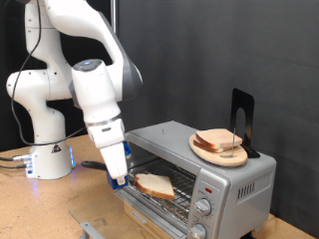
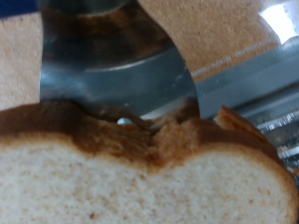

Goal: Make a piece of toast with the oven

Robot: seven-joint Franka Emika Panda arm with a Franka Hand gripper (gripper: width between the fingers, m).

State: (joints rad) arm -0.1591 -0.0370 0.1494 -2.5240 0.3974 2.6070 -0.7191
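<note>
The oven [image 1: 239, 177] stands at the exterior view's right with its glass door folded down. The piece of toast [image 1: 155, 185] lies flat at the oven's mouth, over the open door. My gripper [image 1: 119, 178] reaches down at the slice's left edge and is shut on a metal tool. In the wrist view the piece of toast [image 2: 140, 182] fills the lower part. The tool's metal end [image 2: 112, 70] presses on the dented crust.
A round wooden plate [image 1: 205, 152] with more bread slices sits on top of the oven, next to a black upright stand [image 1: 242, 115]. The oven's knobs [image 1: 204, 207] are on its front right. The robot base [image 1: 48, 159] stands on the wooden table at the left.
</note>
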